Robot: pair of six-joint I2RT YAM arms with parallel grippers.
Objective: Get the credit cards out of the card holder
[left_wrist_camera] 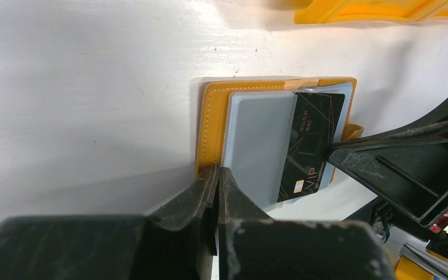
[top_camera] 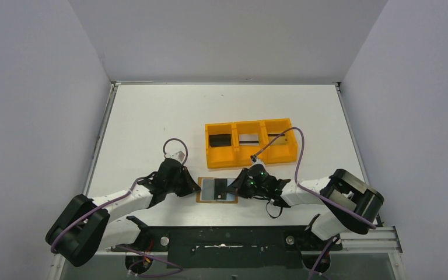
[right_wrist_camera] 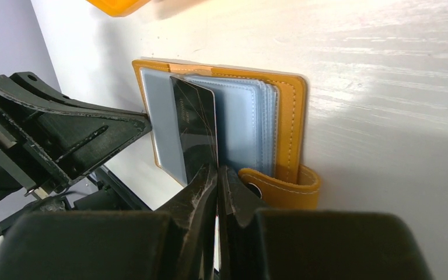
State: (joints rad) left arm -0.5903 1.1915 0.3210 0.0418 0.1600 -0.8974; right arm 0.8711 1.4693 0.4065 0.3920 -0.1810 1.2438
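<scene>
My two arms reach in low from the near edge of the bench [top_camera: 151, 116] and meet at the card holder [top_camera: 209, 189], which lies open and flat close in front of me.

My left jaws come at it from 9 o'clock. They are clenched together with nothing showing between them, tips at the tan-orange stitched border. I cannot tell whether they press on it.

My right jaws come from 3 o'clock and are clenched on the edge of a black card [left_wrist_camera: 312, 137]. The card sits askew, partly out of the clear sleeves [right_wrist_camera: 242, 125]. Gold letters on it read "VIP", with a small pale chip-like square beside them and thin gold lines across the face. The finer gold print is too small to read.

The sleeve under the card looks grey, and I cannot tell whether anything is in it. The snap tab [right_wrist_camera: 280, 189] curls up off the holder's edge just beside my right jaws.

Farther out, at about 1 o'clock from the holder and apart from it, stands an orange tray [top_camera: 251, 156] with three compartments in a row. The 9 o'clock compartment holds something dark and flat [top_camera: 220, 140]. The middle one shows pale with a thin dark line, and the 3 o'clock one shows a dark strip. I cannot make out what these are.

The bench is white and faintly scuffed. Plain pale walls [top_camera: 227, 35] close it in at 9, 12 and 3 o'clock.
</scene>
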